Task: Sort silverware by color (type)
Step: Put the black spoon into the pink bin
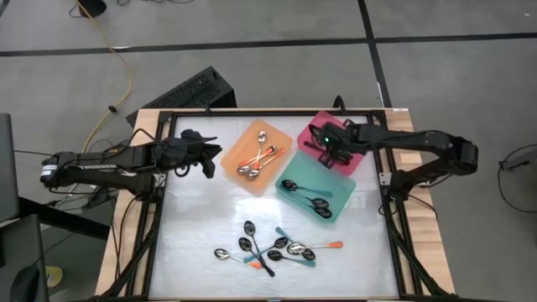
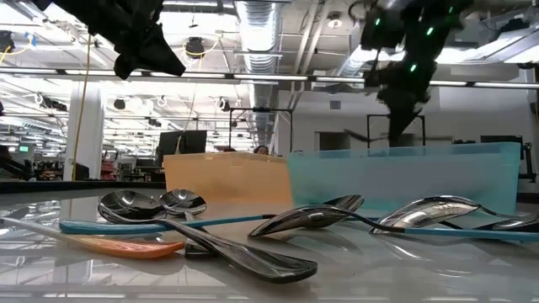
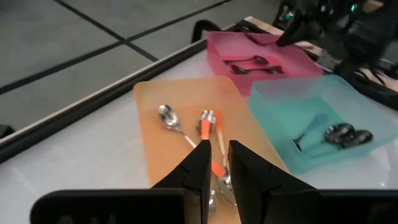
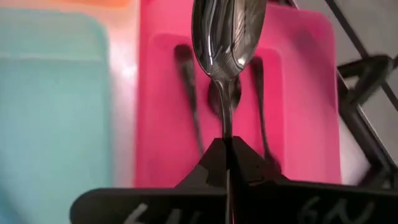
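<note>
My right gripper (image 4: 227,144) hangs over the pink tray (image 1: 331,134), shut on a shiny metal spoon (image 4: 227,37). Other spoons (image 4: 186,93) lie flat in that tray. My left gripper (image 3: 221,158) hovers at the left edge of the orange tray (image 1: 256,155), its fingers slightly apart with nothing between them. Orange-handled spoons (image 3: 208,124) lie in the orange tray, teal-handled ones (image 1: 310,200) in the teal tray (image 1: 317,189). A mixed pile of spoons (image 1: 277,247) rests on the table near its front edge. My right gripper pinches the metal spoon's handle (image 4: 226,127) between its two fingers. The spoon runs on along the fingers, and its bowl (image 4: 227,34) sticks out ahead of them. The fingers slant down from the table's right side. The spoon is clear of the pink tray below it.
The three trays stand close together at the back right of the white table top (image 1: 201,218). The far left of the table is bare. A black frame (image 1: 164,193) runs round the table's edge. A big black box stands on the floor behind it.
</note>
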Motion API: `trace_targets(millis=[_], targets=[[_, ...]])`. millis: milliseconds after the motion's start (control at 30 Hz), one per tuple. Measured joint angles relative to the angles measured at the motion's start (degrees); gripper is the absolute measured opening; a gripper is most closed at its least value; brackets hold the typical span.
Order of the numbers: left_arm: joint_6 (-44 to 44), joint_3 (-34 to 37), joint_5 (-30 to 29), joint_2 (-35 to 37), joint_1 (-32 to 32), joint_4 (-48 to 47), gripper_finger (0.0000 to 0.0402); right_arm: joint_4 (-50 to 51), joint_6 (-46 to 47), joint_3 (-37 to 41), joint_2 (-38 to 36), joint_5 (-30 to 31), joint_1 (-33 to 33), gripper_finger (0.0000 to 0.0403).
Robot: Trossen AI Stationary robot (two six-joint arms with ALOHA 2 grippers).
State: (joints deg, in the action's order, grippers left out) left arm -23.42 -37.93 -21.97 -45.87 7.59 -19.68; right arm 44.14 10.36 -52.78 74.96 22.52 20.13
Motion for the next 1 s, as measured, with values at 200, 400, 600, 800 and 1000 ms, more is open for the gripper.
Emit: trace_targets(millis=[200,400,600,800,1000], targets=[[-2.8,0.0,-0.6,0.0,1.5,-0.1,0.0041,-9.0,-7.3,4.8,0.2,-3.5,7.5,0.0006],[-3.6,0.0,-2.7,0.0,1.5,-0.2,0.0041,-14.0,-10.2,9.9,-0.2,-7.3,12.9,0.0006],[-4.9,0.0,-5.0,0.0,1.5,-0.2,0.0041,-18.7,-10.7,15.3,-0.1,-8.9,15.6,0.0006],[-5.2,0.0,-5.7,0.0,1.5,-0.2,0.0041,-23.6,-10.4,19.6,0.0,-12.4,17.7,0.0006],[-6.3,0.0,-5.7,0.0,1.5,-0.2,0.0041,-26.7,-10.0,21.7,0.0,-13.0,19.2,0.0009]])
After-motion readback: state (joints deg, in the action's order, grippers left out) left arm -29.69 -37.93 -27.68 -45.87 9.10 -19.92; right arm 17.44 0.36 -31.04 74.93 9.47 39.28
